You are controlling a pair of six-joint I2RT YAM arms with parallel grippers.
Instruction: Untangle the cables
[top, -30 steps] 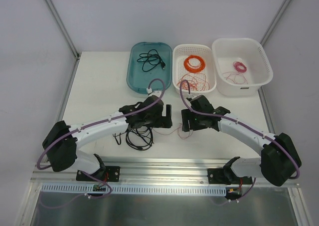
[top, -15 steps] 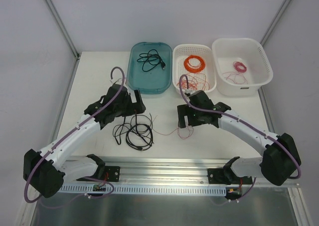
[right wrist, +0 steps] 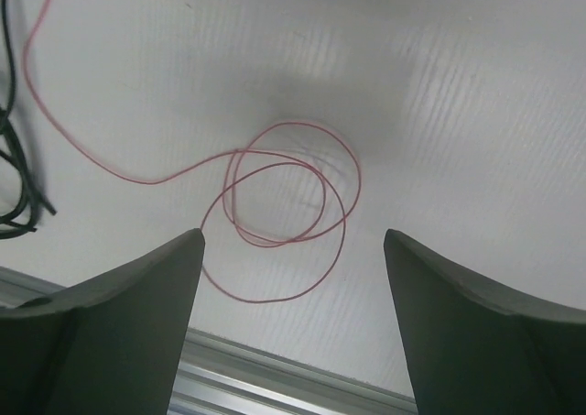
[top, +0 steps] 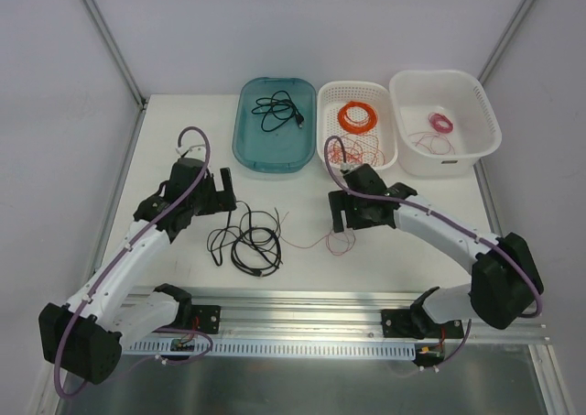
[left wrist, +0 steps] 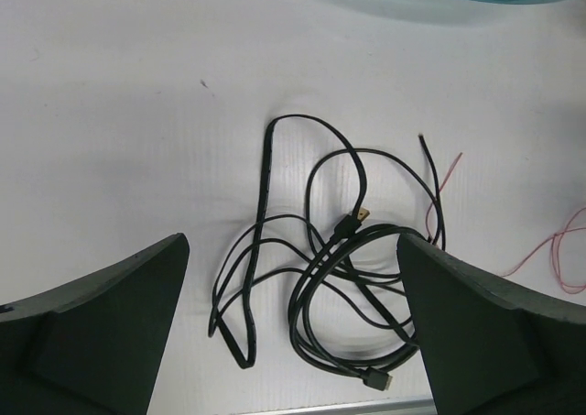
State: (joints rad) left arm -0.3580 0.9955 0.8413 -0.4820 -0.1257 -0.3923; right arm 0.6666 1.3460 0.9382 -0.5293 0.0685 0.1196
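Work looked partly done: the black cord and the pinkish-red wire lay nearly apart on the desk, both in loose loops. The wire's tail ran sideways, left toward the cord, maybe touching it. The left tool hung wide open over the cord, and the right tool hung wide open over the wire.

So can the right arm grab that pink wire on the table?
Probably yes. The right gripper is open and hangs right over the pink wire loops. Nothing lies on them, and the black cable sits off to the side.
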